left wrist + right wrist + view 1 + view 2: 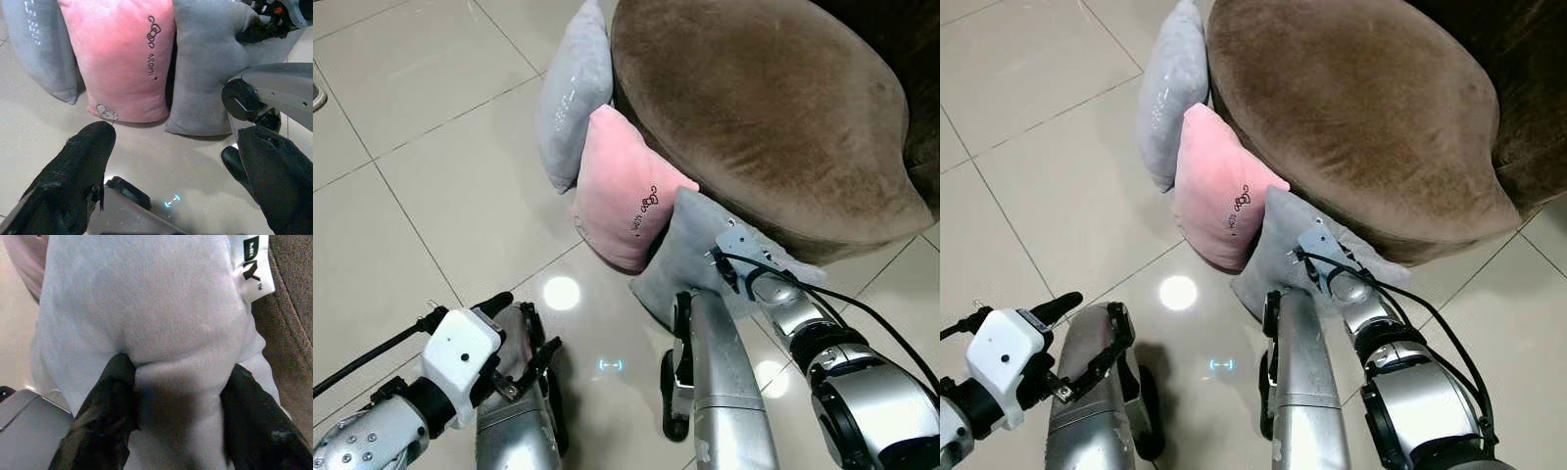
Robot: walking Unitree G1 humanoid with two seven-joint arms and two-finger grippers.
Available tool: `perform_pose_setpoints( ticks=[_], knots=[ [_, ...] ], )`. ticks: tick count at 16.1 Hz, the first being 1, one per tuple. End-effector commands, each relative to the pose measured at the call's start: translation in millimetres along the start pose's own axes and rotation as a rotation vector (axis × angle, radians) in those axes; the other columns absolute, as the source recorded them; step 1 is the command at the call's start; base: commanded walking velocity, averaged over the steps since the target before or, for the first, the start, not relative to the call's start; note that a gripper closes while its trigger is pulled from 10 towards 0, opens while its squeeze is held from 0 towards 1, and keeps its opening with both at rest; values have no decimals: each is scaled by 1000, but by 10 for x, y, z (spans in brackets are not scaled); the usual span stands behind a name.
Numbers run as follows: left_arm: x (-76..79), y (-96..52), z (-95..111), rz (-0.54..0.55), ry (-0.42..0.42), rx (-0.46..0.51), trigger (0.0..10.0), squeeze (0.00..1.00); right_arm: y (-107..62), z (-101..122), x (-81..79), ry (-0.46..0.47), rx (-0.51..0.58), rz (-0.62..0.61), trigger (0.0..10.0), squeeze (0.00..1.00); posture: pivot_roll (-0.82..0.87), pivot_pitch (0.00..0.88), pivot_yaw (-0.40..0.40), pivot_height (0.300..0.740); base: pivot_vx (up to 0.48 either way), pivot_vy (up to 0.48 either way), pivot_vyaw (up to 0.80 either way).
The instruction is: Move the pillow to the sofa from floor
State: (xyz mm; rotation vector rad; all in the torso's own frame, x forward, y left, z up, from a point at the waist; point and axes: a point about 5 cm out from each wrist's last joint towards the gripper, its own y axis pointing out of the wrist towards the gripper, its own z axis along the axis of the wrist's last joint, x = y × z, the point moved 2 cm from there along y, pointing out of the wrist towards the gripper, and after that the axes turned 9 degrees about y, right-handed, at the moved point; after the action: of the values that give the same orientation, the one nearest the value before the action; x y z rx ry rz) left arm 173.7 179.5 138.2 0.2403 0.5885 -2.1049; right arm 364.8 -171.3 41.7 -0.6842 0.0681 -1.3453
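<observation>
Pale glossy floor tiles point(431, 176) run up to a rounded brown velvety sofa point(773, 117), and three soft pillows stand on edge on the tiles, leaning against its base. Farthest from the robot is a light grey plush pillow point(570, 93), next a pink plush pillow with small black print point(626, 191), and nearest a grey plush pillow point(205, 68) with a white label on its edge. The right gripper point(178, 391) is at this nearest grey pillow: its two black fingers point(110, 396) are spread partway and press into the fabric from either side, pinching a fold between them. That pillow touches the pink one and the sofa's base. The left gripper point(176, 161) hangs low above the bare tiles, well short of the pillows, its fingers spread wide and holding nothing.
</observation>
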Motion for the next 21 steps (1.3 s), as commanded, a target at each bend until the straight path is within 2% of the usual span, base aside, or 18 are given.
perform_pose_setpoints(
  ticks=[1, 2, 5, 7, 9, 12, 15, 17, 18, 19, 21],
  knots=[
    [55, -3, -35, -15, -13, -20, 10000, 0, -18, -165, -82, 18, -49, 26, 0, 0, 79, 377, -73, 536, 0, 0, 0],
    [54, 2, -35, -14, -12, -19, 10000, 0, -19, -170, -81, 14, -52, 22, 0, 0, 80, 375, -73, 536, 0, 0, 0],
    [66, 31, -34, -9, -13, -15, 10000, 0, -11, -155, -173, 115, -61, 74, 0, 0, 81, 364, -73, 536, 0, 0, 0],
    [67, 46, -46, -5, -15, -17, 10000, 0, -3, -107, -167, 165, -36, 52, 0, 0, 79, 358, -74, 536, 0, 0, 0],
    [65, 57, -61, 1, -16, -19, 10000, 0, -4, -133, -181, 173, -56, 58, 0, 0, 76, 346, -75, 536, 0, 0, 0],
    [66, 117, -101, 16, -16, -21, 10000, 0, -2, -85, -167, 220, -25, 60, 0, 0, 66, 304, -68, 536, 0, 0, 0],
    [3, 242, -111, 54, -6, 2, 10000, 0, -10, 74, 34, 292, 72, 41, 0, 0, 47, 238, -63, 536, 0, 0, 0],
    [-81, 398, -105, 122, -15, 39, 10000, 0, -94, 264, 419, 349, 219, 0, 0, 0, 9, 156, -59, 536, 0, 0, 0],
    [-99, 428, -110, 139, -16, 46, 10000, 0, -127, 281, 511, 348, 244, -14, 0, 0, 1, 141, -58, 536, 0, 0, 0],
    [-126, 493, -124, 166, -9, 51, 10000, 0, -222, 311, 727, 338, 300, -58, 0, 0, -16, 107, -51, 536, 0, 0, 0],
    [-147, 563, -101, 194, -20, 74, 10000, 0, -362, 338, 965, 345, 354, -109, 0, 0, -38, 72, -43, 536, 0, 0, 0]
  ],
)
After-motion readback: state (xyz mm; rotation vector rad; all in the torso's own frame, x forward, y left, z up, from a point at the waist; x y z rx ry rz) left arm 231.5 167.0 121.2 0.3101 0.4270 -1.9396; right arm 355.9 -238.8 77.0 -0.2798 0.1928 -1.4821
